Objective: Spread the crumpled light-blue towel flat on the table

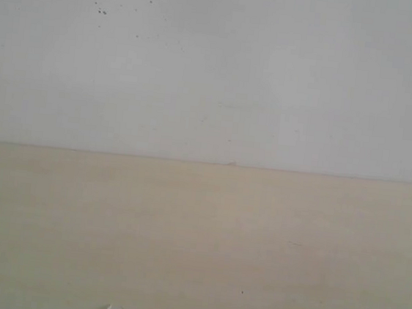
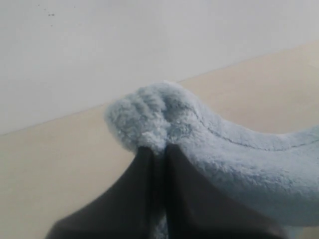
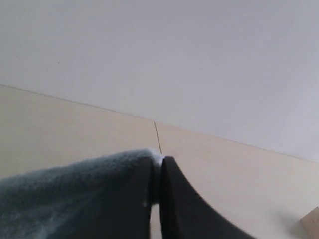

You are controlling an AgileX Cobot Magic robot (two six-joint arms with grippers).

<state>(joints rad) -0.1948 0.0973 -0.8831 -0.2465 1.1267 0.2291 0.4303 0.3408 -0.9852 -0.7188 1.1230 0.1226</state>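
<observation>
So both finger pairs are clamped tight on the towel (image 2: 234, 154) — left gripper (image 2: 159, 149) on a bunched wad, right gripper (image 3: 156, 167) on only a thin sliver of edge — cloth looks held above the table (image 1: 197, 242), not laid on it. Risk: that shallow right bite could slip under tension and drop its side crumpled on the table; the left wad may land folded.

white wall (image 1: 215, 67) with dark specks (image 1: 101, 11); small pale fleck (image 1: 108, 308) low in exterior view
</observation>
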